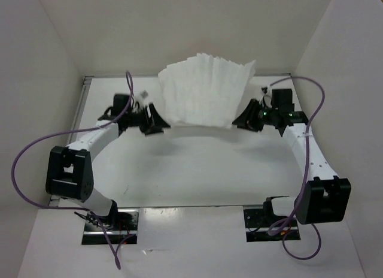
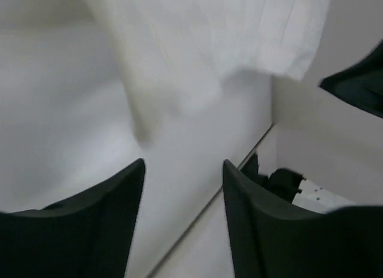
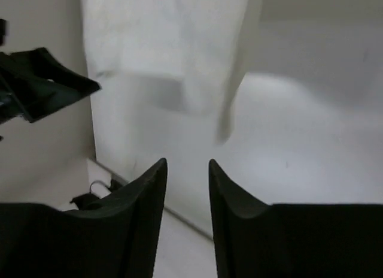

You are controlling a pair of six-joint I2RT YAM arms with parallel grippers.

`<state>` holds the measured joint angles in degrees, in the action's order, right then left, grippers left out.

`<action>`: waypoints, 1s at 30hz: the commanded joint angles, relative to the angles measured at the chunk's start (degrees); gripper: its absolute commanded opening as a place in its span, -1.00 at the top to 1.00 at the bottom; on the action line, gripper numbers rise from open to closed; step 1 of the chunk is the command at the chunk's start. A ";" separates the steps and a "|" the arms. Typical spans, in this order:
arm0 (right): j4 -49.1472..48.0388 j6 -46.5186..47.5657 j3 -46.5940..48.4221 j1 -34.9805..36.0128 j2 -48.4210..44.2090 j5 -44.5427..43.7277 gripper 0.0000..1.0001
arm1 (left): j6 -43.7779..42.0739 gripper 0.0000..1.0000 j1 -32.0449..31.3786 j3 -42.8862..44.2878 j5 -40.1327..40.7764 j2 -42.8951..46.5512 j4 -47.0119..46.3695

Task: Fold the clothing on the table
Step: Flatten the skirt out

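We see room to pass over the bare near table (image 1: 197, 170), but cloth (image 1: 206, 95) fills the gap btw left gripper (image 1: 154, 120) & right gripper (image 1: 245, 119), w/ walls (image 1: 42, 80) either side & behind.

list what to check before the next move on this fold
1. left gripper open and empty: ok
2. right gripper open and empty: ok
3. clothing apart from both grippers: ok
4. clothing lying flat on the table: no, it is in the air above the table
5. clothing's far edge short of the back wall: cannot tell
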<state>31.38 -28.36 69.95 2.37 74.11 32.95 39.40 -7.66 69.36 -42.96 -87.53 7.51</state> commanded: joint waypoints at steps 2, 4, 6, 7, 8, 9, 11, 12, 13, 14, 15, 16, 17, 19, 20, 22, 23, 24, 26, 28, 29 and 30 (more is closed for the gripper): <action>18.14 -6.07 -12.88 -0.26 -10.63 3.44 0.09 | 4.28 -0.37 -2.18 -21.17 -2.30 7.50 9.85; 22.22 -8.54 -13.88 -0.26 -15.98 1.61 0.09 | 3.68 -0.57 -2.18 -23.56 -0.56 11.83 15.32; 27.41 -10.83 -12.04 -0.26 -16.89 -1.73 0.09 | 3.15 -0.60 -2.18 -22.53 -0.55 16.31 20.76; 28.29 -10.84 -9.60 -0.26 -16.89 -5.23 0.09 | 3.14 -0.63 -2.18 -21.39 -0.55 16.86 21.58; 28.82 -11.80 -8.35 -0.26 -16.28 -7.00 0.16 | 3.14 -0.63 -2.18 -18.50 -0.55 16.86 21.58; 27.44 -12.42 -7.38 -0.26 -15.32 -8.15 0.19 | 3.14 -0.63 -2.18 -16.91 -0.55 15.90 19.84; 23.58 -12.42 -5.36 -0.26 -11.38 -9.82 0.26 | 2.62 -0.55 -2.18 -13.48 1.20 10.66 15.20; 18.60 -12.42 -4.83 -0.26 -9.70 -10.53 0.43 | 2.09 -0.22 -2.18 -9.20 1.21 8.27 13.52; 16.20 -12.42 -3.78 -0.26 -7.86 -11.32 0.53 | 1.57 0.01 -2.18 -6.72 2.17 5.64 11.93; 14.09 -12.42 -2.90 -0.26 -3.31 -12.89 0.67 | 1.56 0.35 -2.18 -3.83 4.44 0.22 11.13; 10.50 -12.42 -2.02 -0.26 -0.92 -13.69 0.97 | 0.52 0.62 -2.18 -0.75 5.16 -2.53 10.08; 8.98 -11.81 0.16 -0.26 1.63 -13.70 1.00 | 0.51 0.85 -2.18 4.94 6.12 -5.08 9.55; 7.84 -11.81 1.40 0.26 7.05 -14.22 1.00 | -0.63 0.88 -2.18 7.52 8.22 -9.72 8.93; 5.46 -10.41 5.71 0.96 12.18 -15.89 0.96 | -2.30 0.71 -2.18 14.44 10.60 -15.62 8.93; 5.45 -10.40 7.20 0.97 17.34 -15.90 0.96 | -3.09 0.60 -2.18 16.57 13.49 -17.31 8.93; 3.79 -9.00 11.16 1.58 21.67 -15.90 0.94 | -3.71 0.30 -2.18 20.01 17.63 -21.61 10.50; 3.78 -8.99 12.56 2.11 26.13 -15.90 1.00 | -4.32 0.26 -2.18 21.85 19.04 -22.76 10.51; 3.78 -8.39 15.01 2.11 28.18 -15.20 1.00 | -4.33 0.26 -2.18 21.87 19.75 -23.73 10.51; 3.78 -8.38 18.09 3.86 33.96 -14.67 1.00 | -2.58 0.51 -1.13 21.26 17.93 -26.46 6.31; 3.78 -8.38 20.30 5.53 37.32 -14.67 1.00 | -1.00 0.83 -1.13 19.94 14.76 -29.52 1.40; 3.78 -8.99 21.44 6.06 38.91 -15.19 1.00 | -0.99 0.89 -1.13 19.41 14.22 -30.68 0.50; 3.78 -8.99 23.45 6.07 41.53 -15.72 1.00 | -0.21 0.95 -1.13 19.41 14.22 -32.95 0.49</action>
<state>37.47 -37.95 88.14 6.52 112.27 18.52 38.17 -9.17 88.88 -27.40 -116.27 13.08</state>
